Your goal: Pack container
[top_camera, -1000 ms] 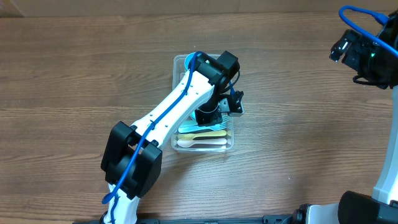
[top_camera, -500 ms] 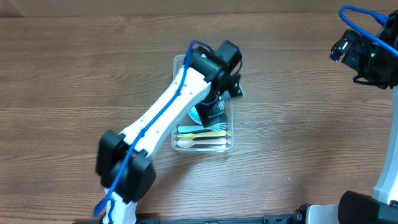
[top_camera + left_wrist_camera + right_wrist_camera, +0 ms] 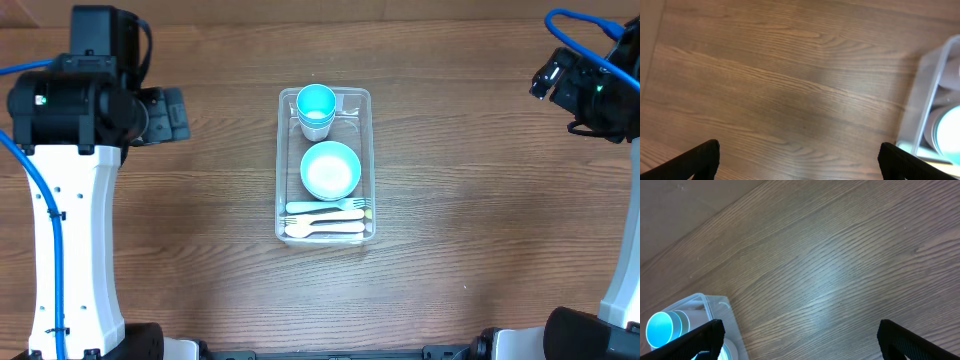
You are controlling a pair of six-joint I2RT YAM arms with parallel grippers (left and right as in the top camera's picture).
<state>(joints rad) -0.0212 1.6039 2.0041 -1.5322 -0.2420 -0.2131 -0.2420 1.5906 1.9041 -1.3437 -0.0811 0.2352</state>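
Wood table (image 3: 480, 220). Container (image 3: 281, 190) long axis runs far-to-near: teal cup (image 3: 316, 102) far end, cutlery (image 3: 325, 219) near end. Left gripper (image 3: 799, 164) and right gripper (image 3: 800, 344) off to its sides, fingers spread, empty.

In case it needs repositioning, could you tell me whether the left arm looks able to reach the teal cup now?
Probably yes: the teal cup stands uncovered in the container, nothing over it, and the open left gripper hangs clear to one side.
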